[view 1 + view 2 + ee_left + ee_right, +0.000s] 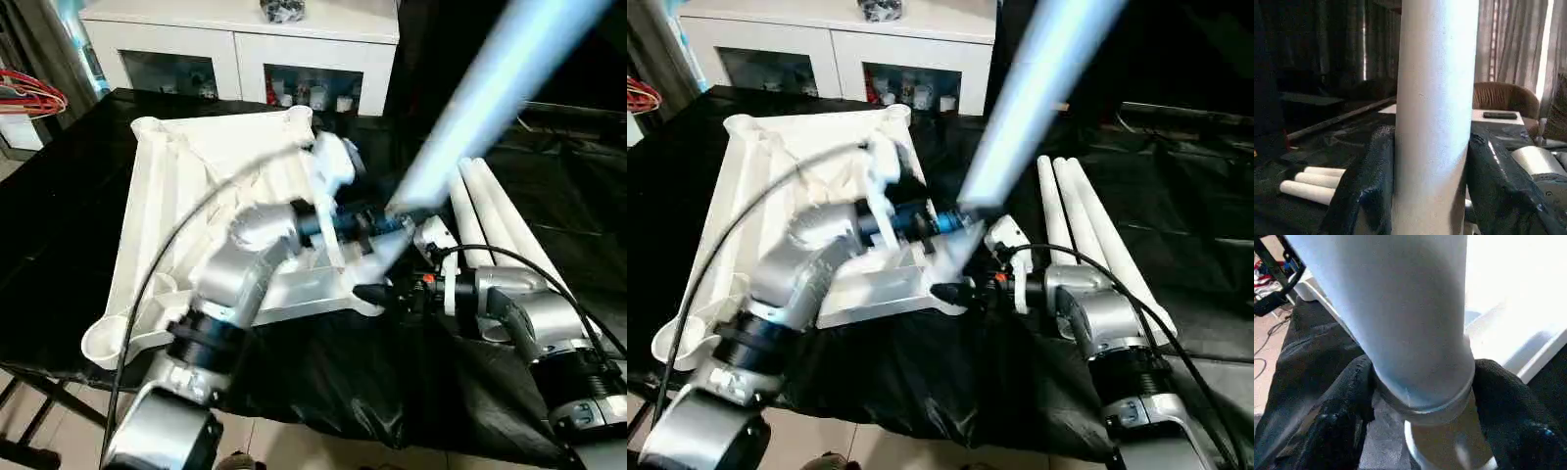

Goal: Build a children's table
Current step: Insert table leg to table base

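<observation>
The white table top (pixel 186 166) lies upside down on a black cloth, ribs and round corner sockets facing up. One white leg (pixel 470 108) rises tilted from the near right corner socket (pixel 1449 445), its ringed lower end just above the socket. My left gripper (pixel 377 223) is shut on this leg a little above its base, with black fingers (pixel 1371 181) pressed against both sides. My right gripper (pixel 377 292) is shut on the leg's lower end, with one finger (pixel 1337 421) on each side of it. Three more legs (pixel 500 225) lie side by side to the right of the top.
A white cabinet (pixel 245 39) with glass-fronted compartments stands behind the work surface. Red cables (pixel 29 98) hang at the far left. The black cloth (pixel 333 382) drapes over the near edge, with floor below. A brown chair (pixel 1503 95) stands beyond the work surface.
</observation>
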{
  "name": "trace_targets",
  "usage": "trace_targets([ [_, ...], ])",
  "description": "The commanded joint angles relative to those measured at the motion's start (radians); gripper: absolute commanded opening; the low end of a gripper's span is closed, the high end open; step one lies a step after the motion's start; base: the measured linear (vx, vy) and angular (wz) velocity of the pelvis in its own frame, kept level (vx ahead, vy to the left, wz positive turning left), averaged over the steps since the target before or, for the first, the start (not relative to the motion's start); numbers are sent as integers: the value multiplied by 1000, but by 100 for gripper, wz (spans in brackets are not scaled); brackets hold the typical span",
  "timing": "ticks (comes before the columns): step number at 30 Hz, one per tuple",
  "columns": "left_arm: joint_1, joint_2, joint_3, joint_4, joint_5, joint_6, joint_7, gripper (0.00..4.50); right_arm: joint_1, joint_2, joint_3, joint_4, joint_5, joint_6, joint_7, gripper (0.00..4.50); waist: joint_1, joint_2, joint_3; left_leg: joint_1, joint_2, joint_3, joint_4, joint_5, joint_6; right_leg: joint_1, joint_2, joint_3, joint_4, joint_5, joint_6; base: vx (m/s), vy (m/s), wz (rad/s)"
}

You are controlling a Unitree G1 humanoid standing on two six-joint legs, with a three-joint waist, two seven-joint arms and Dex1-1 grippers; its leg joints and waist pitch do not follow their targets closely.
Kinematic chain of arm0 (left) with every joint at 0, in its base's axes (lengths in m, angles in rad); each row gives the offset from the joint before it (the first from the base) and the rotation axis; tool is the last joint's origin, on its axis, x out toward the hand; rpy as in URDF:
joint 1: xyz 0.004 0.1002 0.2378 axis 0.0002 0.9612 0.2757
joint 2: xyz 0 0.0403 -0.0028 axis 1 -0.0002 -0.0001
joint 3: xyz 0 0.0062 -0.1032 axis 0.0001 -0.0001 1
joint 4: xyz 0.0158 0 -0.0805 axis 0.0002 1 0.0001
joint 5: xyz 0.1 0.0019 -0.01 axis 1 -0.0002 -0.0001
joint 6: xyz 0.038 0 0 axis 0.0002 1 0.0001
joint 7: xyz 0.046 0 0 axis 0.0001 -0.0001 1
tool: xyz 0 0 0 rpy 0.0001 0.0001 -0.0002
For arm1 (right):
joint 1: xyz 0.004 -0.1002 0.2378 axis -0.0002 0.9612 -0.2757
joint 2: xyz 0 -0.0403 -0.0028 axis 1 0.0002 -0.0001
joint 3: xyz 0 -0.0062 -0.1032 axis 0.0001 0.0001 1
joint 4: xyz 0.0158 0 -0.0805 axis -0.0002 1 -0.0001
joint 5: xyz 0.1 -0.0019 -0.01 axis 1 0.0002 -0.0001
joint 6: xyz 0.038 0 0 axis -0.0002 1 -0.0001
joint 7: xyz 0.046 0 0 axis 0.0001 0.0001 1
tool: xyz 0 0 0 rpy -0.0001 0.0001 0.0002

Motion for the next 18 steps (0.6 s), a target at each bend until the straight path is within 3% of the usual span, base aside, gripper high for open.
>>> trace_targets([
  [1,-26,-14,20,11,-17,18,36,183,-8,-3,-2,-42,4,-13,6,279,4,-22,-76,12,44,-9,-58,-103,92,64,-69,44,-64,-212,-197,0,0,0],
  [3,-34,-10,34,27,-14,27,62,182,-1,-6,-4,-60,7,-19,4,279,4,-23,-75,12,43,-10,-58,-109,91,64,-69,44,-65,-217,-194,0,0,0],
  [4,-34,-10,48,29,-16,33,75,182,1,-6,-8,-70,11,-18,-1,278,5,-12,-75,13,44,-12,-59,-110,88,63,-69,44,-63,-214,-195,0,0,0],
  [6,-34,-5,66,30,-18,43,92,181,6,-8,-17,-92,22,-11,-8,274,3,-19,-76,14,43,-10,-59,-120,84,64,-69,44,-68,-223,-195,0,0,0],
  [7,-33,-2,75,32,-15,45,106,180,10,-10,-24,-106,28,-7,-12,273,4,-10,-76,14,44,-11,-59,-119,82,64,-68,44,-68,-216,-196,0,0,0],
  [12,-33,2,111,32,-17,58,169,180,23,-15,-57,-144,44,1,-40,271,4,-14,-76,13,43,-12,-59,-123,80,67,-68,44,-65,-199,-201,0,0,0],
  [15,-45,3,147,42,-14,55,231,180,14,-1,-106,-130,57,9,-106,341,2,-11,-75,14,42,-13,-59,-127,73,65,-68,44,-67,-203,-200,0,0,0],
  [18,-51,4,172,47,-29,59,251,179,21,-3,-137,-154,100,34,-100,349,0,-11,-74,13,38,-13,-59,-140,75,68,-65,42,-71,-237,-177,0,0,0],
])
